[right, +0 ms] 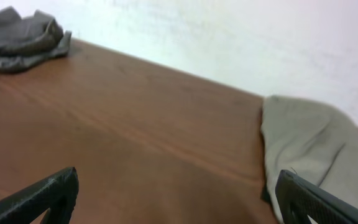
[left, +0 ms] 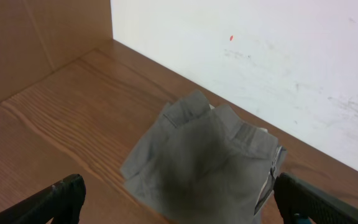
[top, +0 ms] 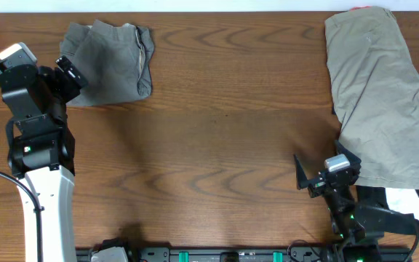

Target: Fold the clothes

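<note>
- The grey shorts (top: 111, 62) lay folded and bunched at the far left of the table (top: 224, 131).
- The khaki pair (top: 384, 94) lay spread along the right edge.
- The left gripper (top: 70, 73) hung just beside the grey shorts, jaws wide apart and empty.
- The right gripper (top: 324, 169) sat near the khaki pair, jaws wide apart, holding nothing.

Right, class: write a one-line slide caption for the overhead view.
Grey shorts bundled far left on the wooden table, khaki shorts spread along its right edge, left claw and right claw both open.
</note>
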Controlling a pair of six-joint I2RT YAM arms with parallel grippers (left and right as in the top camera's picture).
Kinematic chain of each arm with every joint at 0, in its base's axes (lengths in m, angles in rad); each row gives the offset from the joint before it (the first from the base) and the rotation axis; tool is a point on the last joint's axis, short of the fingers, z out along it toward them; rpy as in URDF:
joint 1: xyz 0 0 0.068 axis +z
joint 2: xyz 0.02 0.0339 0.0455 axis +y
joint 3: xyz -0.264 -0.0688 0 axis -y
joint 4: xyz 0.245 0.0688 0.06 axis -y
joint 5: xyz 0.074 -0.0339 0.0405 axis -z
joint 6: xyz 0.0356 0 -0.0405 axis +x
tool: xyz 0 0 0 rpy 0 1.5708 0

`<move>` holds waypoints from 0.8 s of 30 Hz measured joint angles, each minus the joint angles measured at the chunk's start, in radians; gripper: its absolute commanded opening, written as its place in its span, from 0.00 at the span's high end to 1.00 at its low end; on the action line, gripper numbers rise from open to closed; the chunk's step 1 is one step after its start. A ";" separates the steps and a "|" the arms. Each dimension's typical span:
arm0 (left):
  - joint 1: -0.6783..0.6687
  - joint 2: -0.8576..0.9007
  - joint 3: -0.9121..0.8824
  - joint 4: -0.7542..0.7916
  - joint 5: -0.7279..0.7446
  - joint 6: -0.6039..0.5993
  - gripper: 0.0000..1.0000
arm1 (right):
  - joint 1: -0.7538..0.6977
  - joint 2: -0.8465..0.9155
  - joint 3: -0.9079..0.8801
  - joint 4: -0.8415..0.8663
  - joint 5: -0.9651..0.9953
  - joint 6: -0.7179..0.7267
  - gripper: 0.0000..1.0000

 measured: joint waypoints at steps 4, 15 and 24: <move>0.000 0.000 0.000 0.000 0.000 0.000 0.02 | -0.002 -0.036 0.000 0.001 0.000 0.000 0.01; 0.000 0.000 0.000 0.000 0.000 0.000 0.02 | -0.004 -0.037 0.000 0.000 0.000 0.000 0.01; -0.003 -0.043 -0.002 -0.094 0.000 0.000 0.02 | -0.004 -0.037 0.000 0.000 0.000 0.000 0.01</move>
